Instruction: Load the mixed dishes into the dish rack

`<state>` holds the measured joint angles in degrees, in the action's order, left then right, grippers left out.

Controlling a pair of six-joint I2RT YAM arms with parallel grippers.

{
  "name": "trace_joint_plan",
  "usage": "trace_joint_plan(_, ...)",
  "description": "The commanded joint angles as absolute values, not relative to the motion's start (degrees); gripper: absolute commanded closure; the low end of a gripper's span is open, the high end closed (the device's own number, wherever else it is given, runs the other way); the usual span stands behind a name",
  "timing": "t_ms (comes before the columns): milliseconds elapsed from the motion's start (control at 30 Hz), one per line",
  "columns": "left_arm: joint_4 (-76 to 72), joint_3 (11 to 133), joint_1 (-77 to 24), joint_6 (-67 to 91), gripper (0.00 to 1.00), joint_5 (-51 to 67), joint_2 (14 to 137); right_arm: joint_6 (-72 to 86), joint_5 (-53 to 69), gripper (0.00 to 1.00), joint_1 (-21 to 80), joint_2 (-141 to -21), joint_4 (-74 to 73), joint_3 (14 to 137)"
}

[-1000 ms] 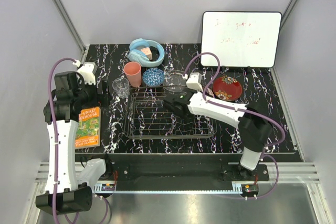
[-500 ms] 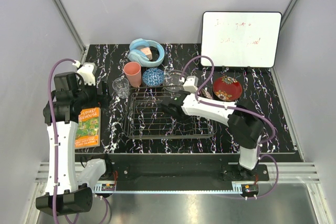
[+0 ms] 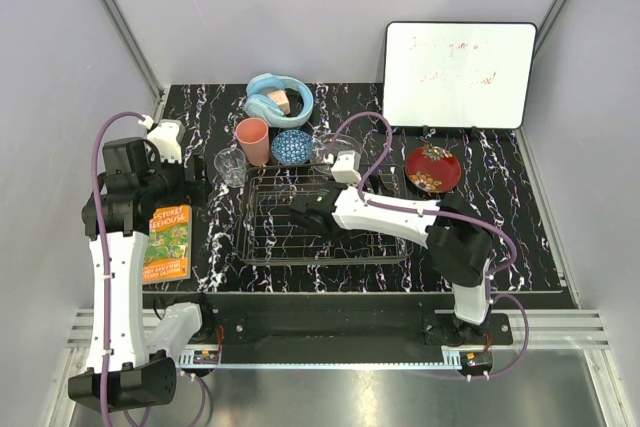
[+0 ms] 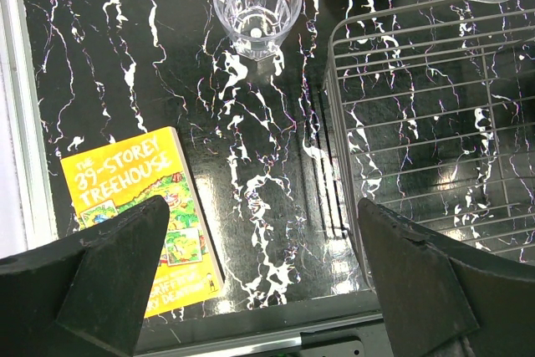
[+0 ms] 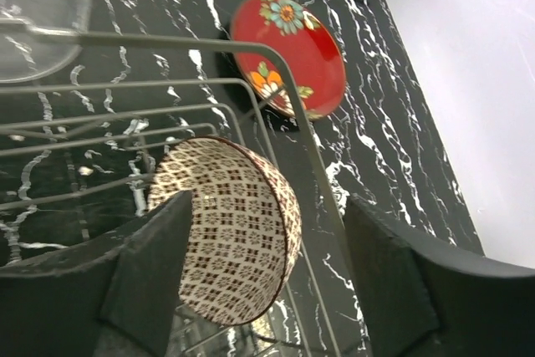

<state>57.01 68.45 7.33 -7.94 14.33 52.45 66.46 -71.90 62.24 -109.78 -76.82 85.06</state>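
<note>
A chrome wire dish rack [image 3: 270, 237] sits in the middle of a black marbled table [image 3: 500, 247], its long axis running left to right as seen from above. The right gripper [image 5: 269, 200] reaches over the rack with its jaws spread wide.

In the right wrist view, the small beige patterned bowl [image 5: 230, 240] lies between those jaws. It is inside the rack, at the corner nearest the red gold-decorated lacquer dish [image 5: 288, 52], and is tipped up on its edge rather than sitting flat. Its dark rim curves down the side facing that dish. One finger [image 5: 142, 282] overlaps the bowl's edge, though contact cannot be confirmed. The other finger [image 5: 393, 282] stands clear of the bowl. From above, the arm hides the bowl.

The red dish lies flat and face up on the table, just past the rack's right end. Four items line up beyond the rack's far rim:
- the small clear glass tumbler [image 4: 256, 4], upright with its mouth up
- the salmon-pink plastic cup [image 3: 252, 140], also upright
- the blue patterned bowl [image 3: 292, 145]
- the clear glass bowl [image 3: 333, 152]

The left gripper [image 4: 261, 205] hangs with its jaws apart and holds nothing. It is over bare table off the rack's left end, between the rack and an orange book [image 4: 142, 223].
</note>
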Motion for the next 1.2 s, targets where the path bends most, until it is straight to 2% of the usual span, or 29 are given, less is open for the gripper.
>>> trace_joint_plan(0,55.72,69.26,7.56,-8.52,0.01,14.24,51.59,66.89,-73.21,0.18,63.19,-105.57,-93.25,91.21)
trace_joint_plan(67,55.72,69.08,7.56,-8.53,0.01,14.33,51.77,65.40,-72.95,0.14,63.19,-104.94,-92.21,93.94)
trace_joint_plan(133,55.72,69.08,7.56,-8.26,0.01,14.59,51.85,56.64,-72.34,0.13,63.11,-105.12,-88.35,98.95)
trace_joint_plan(167,55.55,69.00,7.56,-8.09,0.01,14.68,52.03,52.25,-71.38,0.12,63.11,-105.20,-81.37,100.62)
trace_joint_plan(200,55.55,69.08,7.56,-8.09,0.01,14.76,52.12,41.85,-70.15,0.12,63.02,-105.12,-76.60,103.33)
trace_joint_plan(300,55.46,68.91,7.56,-7.82,0.01,15.03,52.03,26.60,-58.05,0.14,59.95,-104.50,-59.01,107.73)
trace_joint_plan(400,55.46,68.73,7.56,-8.17,0.01,14.77,51.51,22.35,-37.00,0.19,53.37,-105.55,-49.95,111.79)
trace_joint_plan(467,55.46,68.64,7.56,-8.70,0.01,14.59,50.98,21.71,-30.88,0.20,48.88,-107.04,-45.55,114.76)
trace_joint_plan(600,55.28,68.20,7.56,-9.14,0.01,14.85,50.89,18.46,-16.74,0.25,43.34,-117.82,-45.70,125.66)
trace_joint_plan(767,54.67,67.85,7.56,-8.79,0.01,15.21,51.85,19.33,-8.71,0.30,39.82,-129.62,-51.66,141.72)
trace_joint_plan(867,53.79,67.59,7.56,-8.79,0.01,15.21,52.38,20.04,-5.10,0.31,39.29,-135.25,-53.52,147.28)
trace_joint_plan(1167,52.65,67.41,7.56,-8.53,0.01,15.03,53.26,21.97,-0.18,0.34,36.30,-143.87,-53.53,149.68)
